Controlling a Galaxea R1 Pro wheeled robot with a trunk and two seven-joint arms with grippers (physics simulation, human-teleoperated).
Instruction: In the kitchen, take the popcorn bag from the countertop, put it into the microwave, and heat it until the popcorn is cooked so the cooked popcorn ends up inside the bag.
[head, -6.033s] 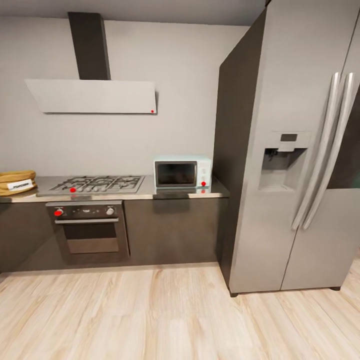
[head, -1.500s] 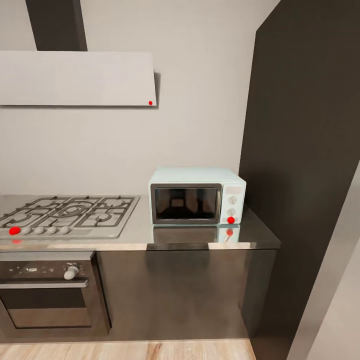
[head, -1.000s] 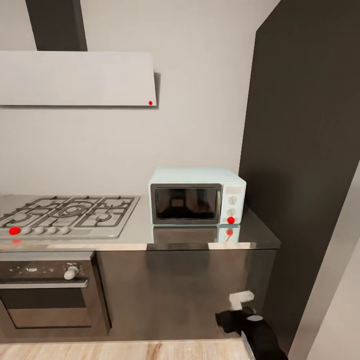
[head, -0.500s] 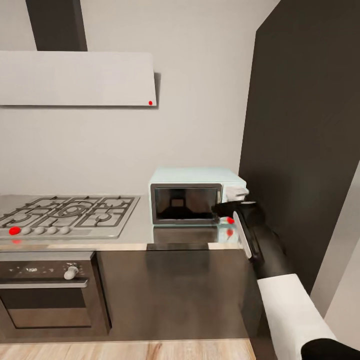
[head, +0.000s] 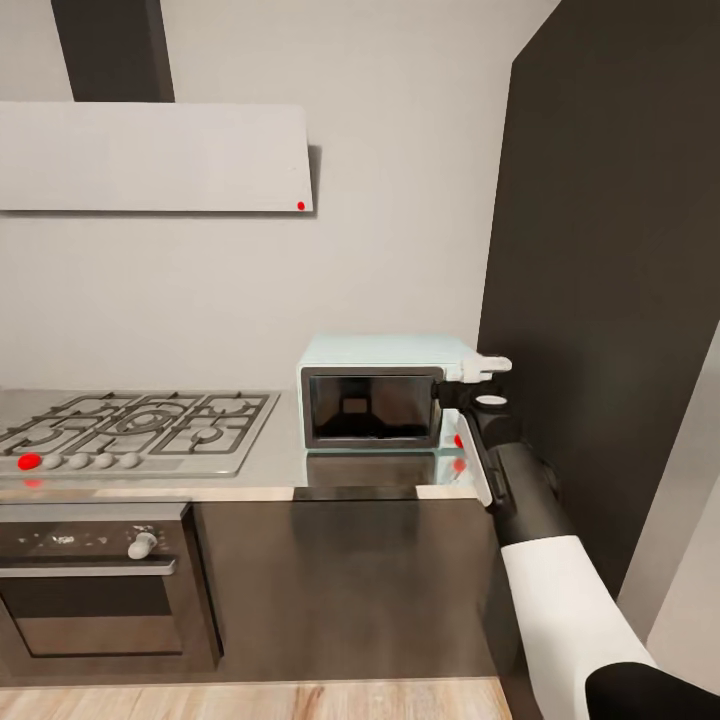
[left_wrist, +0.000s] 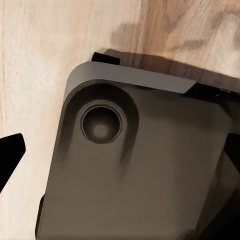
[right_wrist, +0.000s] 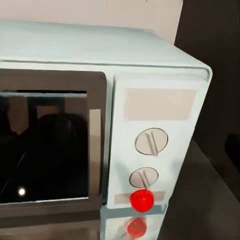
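Right hand (head: 478, 372) at microwave (head: 375, 390) control-panel corner, door shut just to its left; finger state unclear

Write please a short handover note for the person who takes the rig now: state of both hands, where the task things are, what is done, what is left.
Right hand: raised in front of the microwave, by its knob panel; open or shut cannot be told.
Left hand: state cannot be told; its wrist camera looks down at a dark part of the robot over the wood floor.
Microwave: on the countertop, right of the gas hob; door shut.
Done: robot stands at the microwave.
Left: open the door, fetch the popcorn bag, load it, shut the door, heat.
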